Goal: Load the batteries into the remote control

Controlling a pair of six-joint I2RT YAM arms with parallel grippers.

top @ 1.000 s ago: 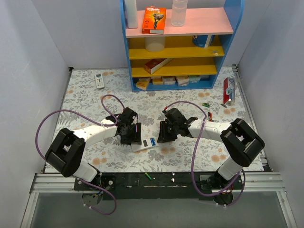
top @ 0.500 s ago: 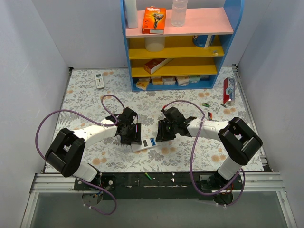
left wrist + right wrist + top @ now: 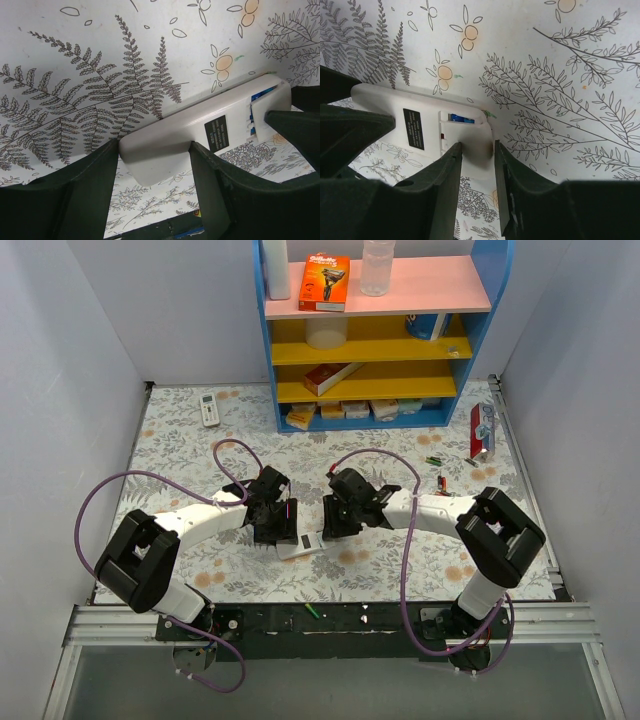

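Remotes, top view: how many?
2. The remote control is at table centre, gripped in the left gripper's jaws. A white remote lies at the back left, near the shelf. More could be hidden on the shelves.

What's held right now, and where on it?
Left gripper clamps the remote control across its sides, at the end away from the battery recess. Right gripper sits over the recess end; grip unclear.
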